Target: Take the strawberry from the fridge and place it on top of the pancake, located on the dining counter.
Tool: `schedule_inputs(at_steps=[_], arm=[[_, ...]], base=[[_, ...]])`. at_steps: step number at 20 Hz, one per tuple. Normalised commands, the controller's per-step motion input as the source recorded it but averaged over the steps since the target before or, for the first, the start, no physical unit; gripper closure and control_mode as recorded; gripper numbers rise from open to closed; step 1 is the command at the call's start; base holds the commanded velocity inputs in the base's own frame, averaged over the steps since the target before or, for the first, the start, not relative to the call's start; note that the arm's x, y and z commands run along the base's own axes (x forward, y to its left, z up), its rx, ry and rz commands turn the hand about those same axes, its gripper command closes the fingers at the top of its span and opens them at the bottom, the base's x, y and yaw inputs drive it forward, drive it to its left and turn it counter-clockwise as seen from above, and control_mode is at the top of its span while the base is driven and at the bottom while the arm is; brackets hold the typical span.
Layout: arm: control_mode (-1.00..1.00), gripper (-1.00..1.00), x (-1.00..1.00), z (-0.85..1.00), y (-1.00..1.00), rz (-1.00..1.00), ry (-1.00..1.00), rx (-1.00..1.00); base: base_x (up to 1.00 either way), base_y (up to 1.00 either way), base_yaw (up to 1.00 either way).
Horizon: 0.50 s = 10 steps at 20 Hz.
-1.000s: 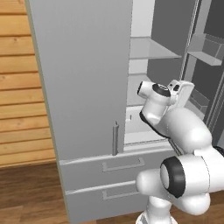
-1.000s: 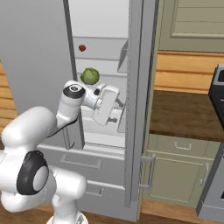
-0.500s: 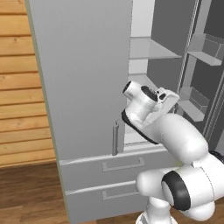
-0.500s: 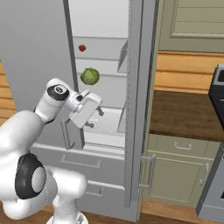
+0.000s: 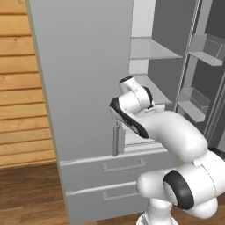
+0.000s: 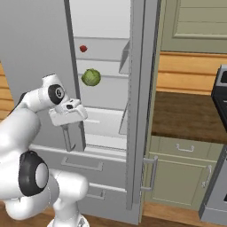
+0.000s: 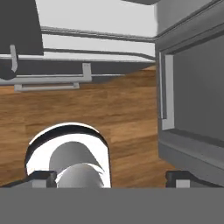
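The strawberry (image 6: pixel 83 48) is a tiny dark-red fruit on an upper white shelf inside the fridge (image 6: pixel 35 44), whose right door (image 6: pixel 137 88) stands open. My gripper (image 6: pixel 73 127) hangs in front of the closed left door, below and to the left of the strawberry and well apart from it. It points down at the floor. In the hand view my gripper (image 7: pixel 111 178) is open, with its fingertips (image 7: pixel 43 177) wide apart and nothing between them. In the left base view my own arm covers the hand in front of the fridge (image 5: pixel 79 66). The pancake and the dining counter are out of view.
A green cabbage (image 6: pixel 91 77) sits one shelf below the strawberry. The left door's bar handle (image 5: pixel 116 139) is close beside my hand. Two drawers (image 5: pixel 123 166) lie below. A wooden counter on pale cabinets (image 6: pixel 186 115) and a stove edge (image 6: pixel 220 93) stand to the right.
The hand has drawn back out of the fridge opening, leftward and a little lower, and has turned to point down. The jaws have spread slightly wider.
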Motion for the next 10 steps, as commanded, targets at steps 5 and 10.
schedule_inputs(at_steps=[5,10], arm=[[-1.0,-1.0,0.27,0.0,0.98,-0.04,-0.55,0.17],[-1.0,-1.0,0.88,0.0,0.54,0.0,-0.03,0.0]], base=[[0.0,0.0,0.0],[0.0,0.0,0.0]])
